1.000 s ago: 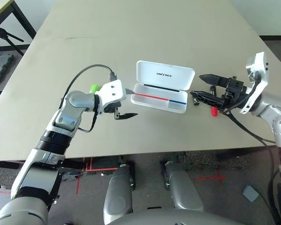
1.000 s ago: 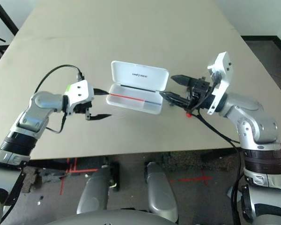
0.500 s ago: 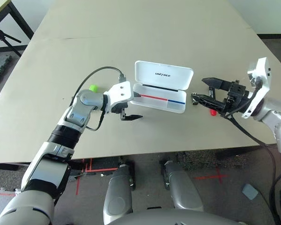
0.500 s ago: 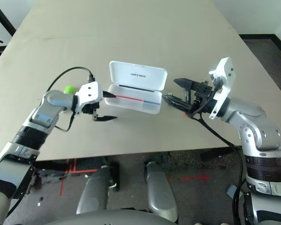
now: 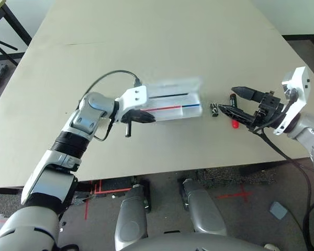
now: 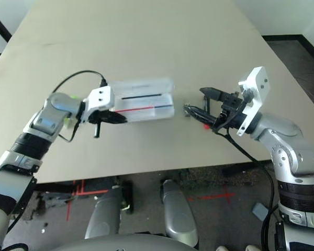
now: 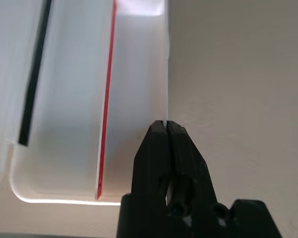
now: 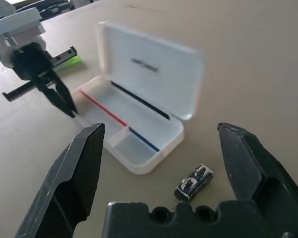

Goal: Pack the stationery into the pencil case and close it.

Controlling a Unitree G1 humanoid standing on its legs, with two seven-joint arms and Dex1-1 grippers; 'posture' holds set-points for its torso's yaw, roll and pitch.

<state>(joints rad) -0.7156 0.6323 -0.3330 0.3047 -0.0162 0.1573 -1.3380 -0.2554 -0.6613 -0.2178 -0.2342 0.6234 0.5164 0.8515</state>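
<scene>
Left gripper (image 7: 167,130) clenched on pencil case (image 8: 139,119) front wall, dragging it open to the left across counter (image 5: 146,47). Right gripper (image 8: 161,148) released above clip-like piece (image 8: 193,182), red marker (image 5: 234,124) beside.

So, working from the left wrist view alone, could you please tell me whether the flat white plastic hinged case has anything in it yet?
Observer: No, the case is empty, lid up.
Operator: And the pens?
Observer: The red marker lies on the table by the open right gripper.
Operator: The highlighter?
Observer: The lime-green highlighter lies on the table beside the left arm.
</scene>
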